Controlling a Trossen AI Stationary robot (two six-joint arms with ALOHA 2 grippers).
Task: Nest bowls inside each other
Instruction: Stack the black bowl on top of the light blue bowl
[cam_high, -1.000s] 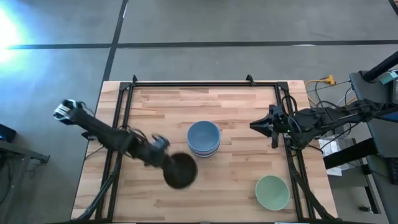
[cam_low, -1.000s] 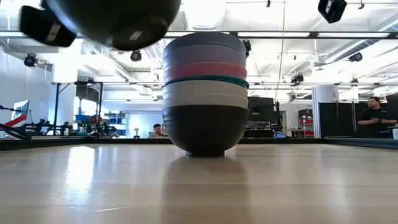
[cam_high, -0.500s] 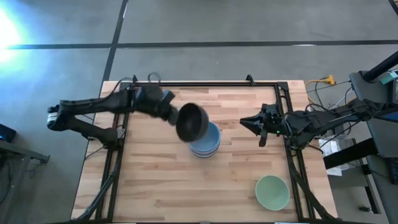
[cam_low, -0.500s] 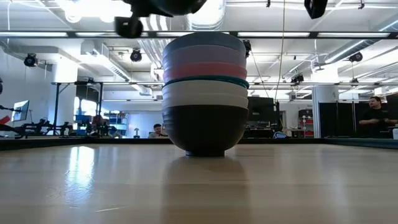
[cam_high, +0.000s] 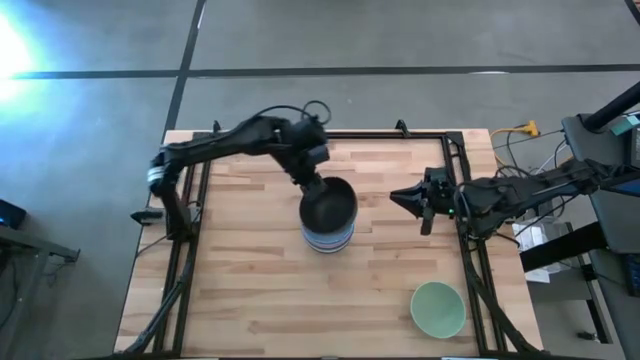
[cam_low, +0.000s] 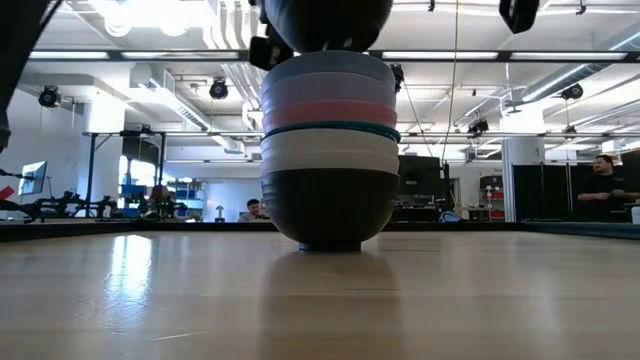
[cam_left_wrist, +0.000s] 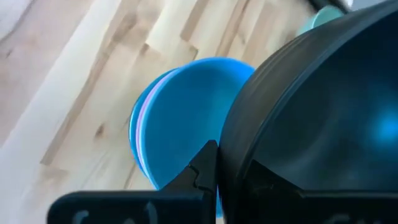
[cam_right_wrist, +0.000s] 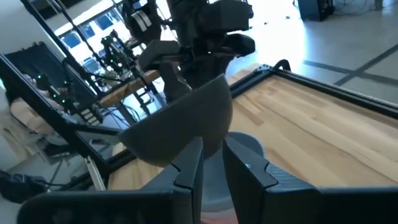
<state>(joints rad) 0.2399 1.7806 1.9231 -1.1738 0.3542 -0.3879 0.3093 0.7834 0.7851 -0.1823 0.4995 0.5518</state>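
My left gripper is shut on a black bowl, whose mouth faces up over the stack of bowls in the table's middle. In the low view the stack rests on a black bowl, then white, teal, pink and lavender, with blue on top. The held black bowl hangs at the stack's top; I cannot tell whether it touches. A pale green bowl sits alone near the near right corner. My right gripper waits to the right of the stack, open by a narrow gap. My left gripper holds the black bowl by its rim on the far left side, one finger outside the wall and the other hidden inside. It comes slanting down from the table's far left. The bowl is off the table, slightly tilted, above the blue bowl.
A black metal frame runs along the table's far, left and right edges. Bare wood lies left of and nearer than the stack. Cables and gear sit off the right edge. People stand far off in the room.
My left gripper has carried the black bowl from the near left part of the table up and toward the far edge, then right, over the stack and down toward its top. The bowl has stayed in the hold. The right gripper has shifted only slightly.
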